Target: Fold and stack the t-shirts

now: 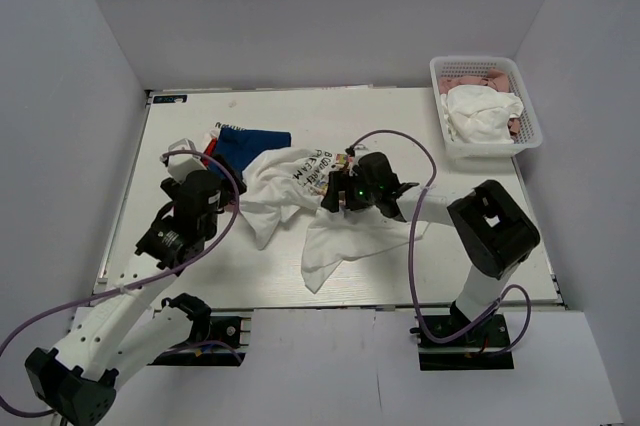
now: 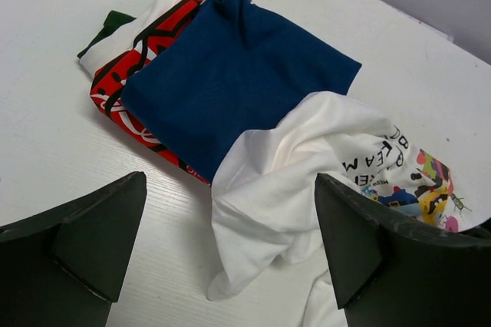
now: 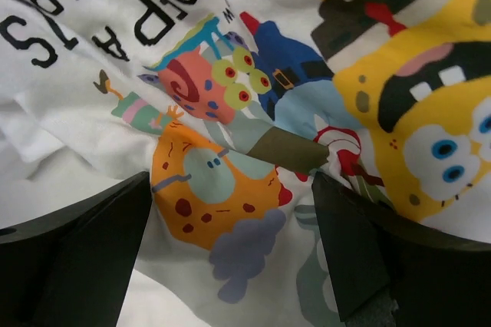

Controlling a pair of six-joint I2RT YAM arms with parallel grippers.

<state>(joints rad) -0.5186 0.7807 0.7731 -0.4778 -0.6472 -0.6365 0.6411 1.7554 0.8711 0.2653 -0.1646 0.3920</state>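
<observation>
The large white t-shirt [image 1: 300,196] lies crumpled mid-table, print and lettering facing up. A folded royal-blue shirt [image 1: 255,141] lies on a folded red one [image 1: 210,153] behind it, and the white shirt overlaps the blue one's near corner. My left gripper [image 1: 225,198] is open; in the left wrist view it [image 2: 230,250] hovers over a white sleeve [image 2: 268,204], with the blue shirt [image 2: 230,74] and red shirt [image 2: 126,89] ahead. My right gripper [image 1: 335,196] is open, low over the cartoon print [image 3: 222,189], its jaws [image 3: 230,250] straddling a ridge of cloth.
A white plastic basket [image 1: 527,111] stands at the back right with white and pink clothes in it. Grey walls close in the table on three sides. A purple cable loops from each arm over the table's near half.
</observation>
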